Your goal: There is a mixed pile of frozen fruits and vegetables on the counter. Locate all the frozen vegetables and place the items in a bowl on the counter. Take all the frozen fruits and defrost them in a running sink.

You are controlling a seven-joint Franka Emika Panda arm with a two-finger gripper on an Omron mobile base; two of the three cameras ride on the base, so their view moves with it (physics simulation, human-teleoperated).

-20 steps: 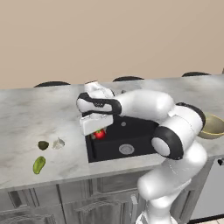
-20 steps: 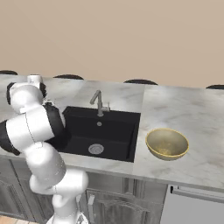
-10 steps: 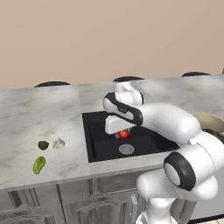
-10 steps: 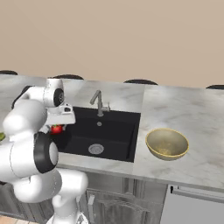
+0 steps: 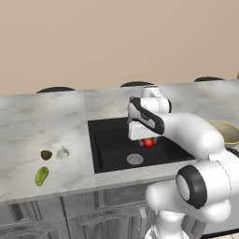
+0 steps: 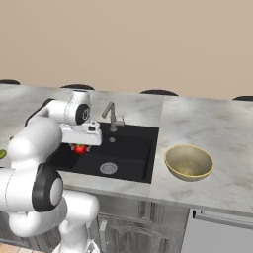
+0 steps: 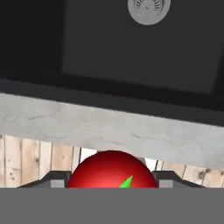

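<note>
Gripping the red tomato (image 7: 111, 169) between its two fingers, the gripper (image 5: 147, 141) hangs high over the counter's front edge, in front of the black sink (image 5: 112, 151) and its round silver drain (image 5: 135, 159). In the right base view the tomato shows beneath the white hand at the basin's left part, well in front of the grey faucet (image 6: 111, 115). On the marbled counter (image 5: 42, 123) to the sink's left lie the dark olive lump (image 5: 45, 155) and the whitish bulb (image 5: 62, 152) just beside each other, with the yellow-green oblong fruit (image 5: 41, 175) nearer the front edge. The tan bowl (image 6: 188, 161) sits on the counter right of the sink.
</note>
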